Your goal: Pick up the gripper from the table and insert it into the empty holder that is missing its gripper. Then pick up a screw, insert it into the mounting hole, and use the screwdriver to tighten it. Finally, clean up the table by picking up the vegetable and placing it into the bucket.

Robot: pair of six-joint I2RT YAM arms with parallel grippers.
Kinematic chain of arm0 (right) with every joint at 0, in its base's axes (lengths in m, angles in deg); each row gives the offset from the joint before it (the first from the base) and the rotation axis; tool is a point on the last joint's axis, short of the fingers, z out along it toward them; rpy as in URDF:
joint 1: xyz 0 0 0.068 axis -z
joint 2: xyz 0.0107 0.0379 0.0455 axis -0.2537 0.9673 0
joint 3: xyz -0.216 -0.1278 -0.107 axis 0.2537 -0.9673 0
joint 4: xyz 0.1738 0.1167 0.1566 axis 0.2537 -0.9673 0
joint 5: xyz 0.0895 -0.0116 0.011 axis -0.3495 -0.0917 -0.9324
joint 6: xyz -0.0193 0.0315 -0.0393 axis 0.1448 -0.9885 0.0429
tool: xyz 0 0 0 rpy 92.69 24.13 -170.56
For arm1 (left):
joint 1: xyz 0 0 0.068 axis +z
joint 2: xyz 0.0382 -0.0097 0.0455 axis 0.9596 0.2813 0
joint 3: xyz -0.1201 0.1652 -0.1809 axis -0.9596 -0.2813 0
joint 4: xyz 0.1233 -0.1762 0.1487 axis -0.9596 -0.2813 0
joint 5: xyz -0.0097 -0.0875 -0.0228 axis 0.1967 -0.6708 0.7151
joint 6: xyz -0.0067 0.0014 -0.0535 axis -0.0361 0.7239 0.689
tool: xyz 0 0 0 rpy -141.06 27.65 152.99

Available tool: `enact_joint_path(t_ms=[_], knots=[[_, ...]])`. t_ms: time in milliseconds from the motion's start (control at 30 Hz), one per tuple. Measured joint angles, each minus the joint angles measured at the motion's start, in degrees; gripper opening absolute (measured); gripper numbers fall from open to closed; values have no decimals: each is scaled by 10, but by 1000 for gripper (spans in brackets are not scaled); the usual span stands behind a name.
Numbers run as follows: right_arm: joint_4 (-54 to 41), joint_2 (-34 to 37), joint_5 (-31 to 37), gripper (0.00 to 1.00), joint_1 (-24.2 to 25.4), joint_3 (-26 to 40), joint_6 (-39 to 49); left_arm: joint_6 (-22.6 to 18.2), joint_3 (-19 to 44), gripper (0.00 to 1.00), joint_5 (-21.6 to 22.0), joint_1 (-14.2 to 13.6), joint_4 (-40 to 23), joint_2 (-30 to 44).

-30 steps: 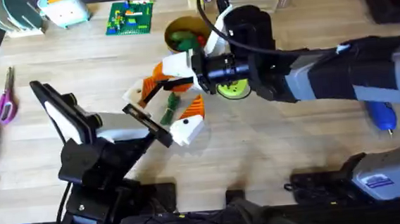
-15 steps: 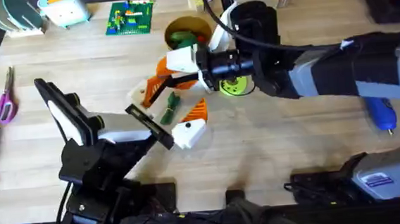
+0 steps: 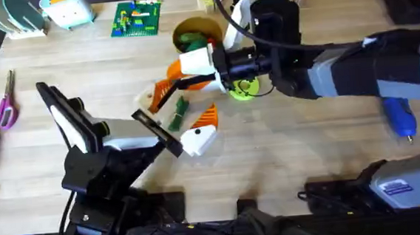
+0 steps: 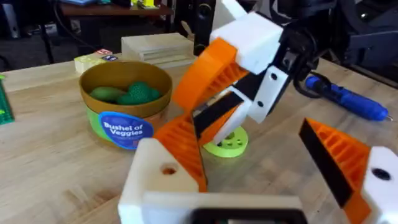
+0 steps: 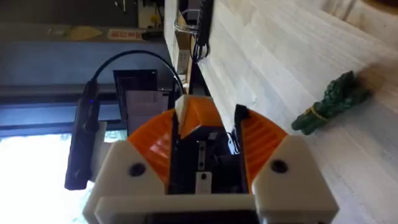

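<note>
- One vegetable (image 3: pixel 179 114) lies flat on the table (image 3: pixel 309 155): a slim, dark green bunch with leafy tips and a paler band round its stalks, as the right wrist view (image 5: pixel 333 102) shows.
- Seen from overhead, it lies near the middle of the table, in front of the bucket (image 3: pixel 207 27) and apart from it.
- The bucket is a tan tub with a blue label, and green toy pieces sit inside it (image 4: pixel 124 127).
- The left gripper (image 3: pixel 187 104) has its jaws spread wide with nothing held. From above, its white fingers with orange pads seem to stand on either side of the vegetable.
- The right gripper (image 3: pixel 192 70) hangs over the spot between the bucket and the vegetable. Its jaws are a little apart, with nothing held.
- A lime-green disc (image 3: pixel 244 90) is partly covered by the right arm.
- The screwdriver (image 3: pixel 400 115) lies well off to the right.
</note>
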Motion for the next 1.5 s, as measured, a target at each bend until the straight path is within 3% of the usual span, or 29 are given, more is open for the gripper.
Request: enact_joint_path(t_ms=[67,333,567,767,1133,1500], knots=[[0,0,-7,505,0,0,11,0,0,992,0,0,0,0],[-1,0,-14,326,0,0,26,0,0,992,-4,0,0,0],[-4,0,-13,16,0,0,26,-2,0,993,-4,0,0,0],[-4,0,-6,15,-3,0,26,-4,0,993,-2,0,0,0],[3,0,81,12,-41,0,-11,1,0,992,29,5,-1,0],[6,0,107,12,-56,0,-26,3,0,992,51,5,-1,0]])
